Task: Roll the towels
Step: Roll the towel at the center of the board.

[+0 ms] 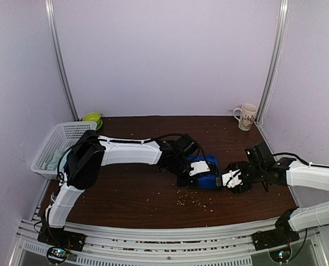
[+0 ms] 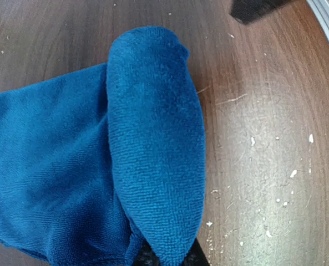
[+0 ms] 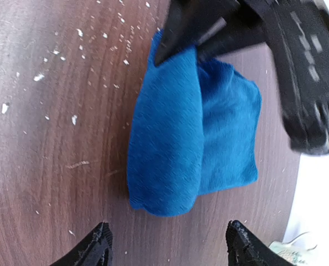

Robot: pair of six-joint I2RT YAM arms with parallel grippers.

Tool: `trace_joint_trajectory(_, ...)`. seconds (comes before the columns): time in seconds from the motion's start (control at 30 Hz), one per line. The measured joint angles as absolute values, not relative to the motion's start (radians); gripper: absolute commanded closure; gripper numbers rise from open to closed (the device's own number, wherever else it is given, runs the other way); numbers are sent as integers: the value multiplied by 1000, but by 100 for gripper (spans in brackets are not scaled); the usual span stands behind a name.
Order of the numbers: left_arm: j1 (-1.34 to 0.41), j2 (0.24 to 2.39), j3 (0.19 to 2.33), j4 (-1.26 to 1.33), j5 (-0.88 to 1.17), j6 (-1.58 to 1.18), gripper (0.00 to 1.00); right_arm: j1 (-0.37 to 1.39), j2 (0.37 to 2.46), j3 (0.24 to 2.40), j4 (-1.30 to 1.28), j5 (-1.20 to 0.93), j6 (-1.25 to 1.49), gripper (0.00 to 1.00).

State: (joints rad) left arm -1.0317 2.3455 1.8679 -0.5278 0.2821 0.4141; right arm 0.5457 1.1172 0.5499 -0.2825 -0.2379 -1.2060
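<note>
Blue towel [image 3: 170,138]: on the tabletop [image 1: 131,188], right of centre and toward the near edge. It is partly rolled. The roll [image 2: 158,149] is a thick tube, with a flat, unrolled flap [image 2: 47,183] beside it on the far-edge side. Pale crumbs [image 1: 193,200] lie scattered on the near-edge side.

Left gripper [image 1: 196,169]: clenched on the left end of the roll. The left wrist view shows the cloth running straight out from between its fingers.

Right gripper [image 3: 167,227]: released, jaws wide, nothing between them. It is just off the roll's right end and not touching it.

Key relation: the roll's long axis runs left to right across the tabletop, on the line joining the two grippers. From the right gripper the tube lies dead ahead, end-on. The free end is nearer the right arm.

Judgement: the right gripper needs a short advance along that axis to take the free end. Rolling would then go toward the far edge, over the flap.

Mint towel [image 1: 54,157]: probably the pale cloth in the white basket [image 1: 70,131] at the left edge; too small to be sure.
</note>
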Motion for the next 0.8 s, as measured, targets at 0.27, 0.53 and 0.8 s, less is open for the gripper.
trace_joint_trajectory(0.27,-1011,2376,1922,-583,353,327,95,541,1081,432,-108,-198,-1226,29)
trace_joint_trajectory(0.53,-1000,2410,1991,-645,390,281,94,647,1065,363,-35,-151,-1269,29)
trace_joint_trajectory(0.8,-981,2428,2006,-656,455,268,94,840,1264,364,209,23,-1245,35)
